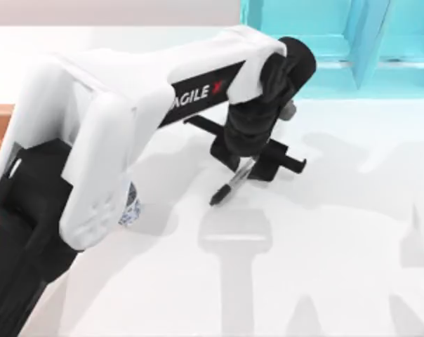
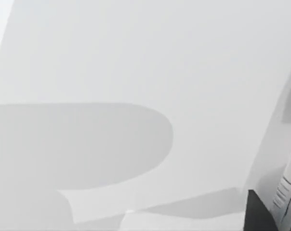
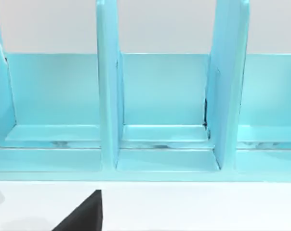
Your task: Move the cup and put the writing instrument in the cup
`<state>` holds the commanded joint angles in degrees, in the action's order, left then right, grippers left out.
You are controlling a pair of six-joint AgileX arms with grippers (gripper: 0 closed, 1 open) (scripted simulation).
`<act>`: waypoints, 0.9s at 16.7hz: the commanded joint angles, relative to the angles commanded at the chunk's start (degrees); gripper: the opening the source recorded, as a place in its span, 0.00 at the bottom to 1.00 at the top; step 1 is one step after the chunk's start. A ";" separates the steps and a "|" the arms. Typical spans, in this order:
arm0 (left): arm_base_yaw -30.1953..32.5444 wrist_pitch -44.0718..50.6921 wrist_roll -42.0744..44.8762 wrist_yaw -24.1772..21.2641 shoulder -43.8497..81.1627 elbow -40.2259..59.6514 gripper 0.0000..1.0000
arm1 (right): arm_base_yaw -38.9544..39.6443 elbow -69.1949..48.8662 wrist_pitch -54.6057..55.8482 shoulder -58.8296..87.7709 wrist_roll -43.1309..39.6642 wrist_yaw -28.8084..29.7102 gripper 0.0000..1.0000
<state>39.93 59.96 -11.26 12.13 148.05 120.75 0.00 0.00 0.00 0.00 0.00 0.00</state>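
The left gripper (image 1: 248, 167) is clamped on the writing instrument (image 1: 232, 184) above the middle of the bench (image 1: 338, 232), holding it tilted with its tip down — likely so it can drop into an opening. The cup (image 1: 131, 207) stands toward the bench's left edge, mostly hidden beneath the arm. The right arm faces the turquoise rack (image 3: 160, 110) at the back edge — whether its gripper is open or closed I cannot tell.

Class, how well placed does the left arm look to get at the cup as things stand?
Probably not well yet: the left pincer is shut on the marker pen, and the cup sits tucked beneath that arm's own white link, back toward its base.
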 joint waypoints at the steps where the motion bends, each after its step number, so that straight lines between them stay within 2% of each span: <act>1: 0.00 0.00 0.00 0.00 0.00 0.00 0.00 | 0.00 0.00 0.00 0.00 0.00 0.00 1.00; 2: 0.00 0.00 0.00 0.00 0.00 0.00 0.00 | 0.00 0.00 0.00 0.00 0.00 0.00 1.00; 3: 1.14 0.76 -1.38 -2.83 -3.50 0.69 0.00 | 0.00 0.00 0.00 0.00 0.00 0.00 1.00; 6: 2.08 1.55 -2.18 -2.71 -5.75 -0.93 0.00 | 0.00 0.00 0.00 0.00 0.00 0.00 1.00; 15: 9.29 8.80 -9.90 -1.82 -24.98 -14.10 0.00 | 0.00 0.00 0.00 0.00 0.00 0.00 1.00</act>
<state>49.23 68.76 -21.16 10.30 123.07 106.65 0.00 0.00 0.00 0.00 0.00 0.00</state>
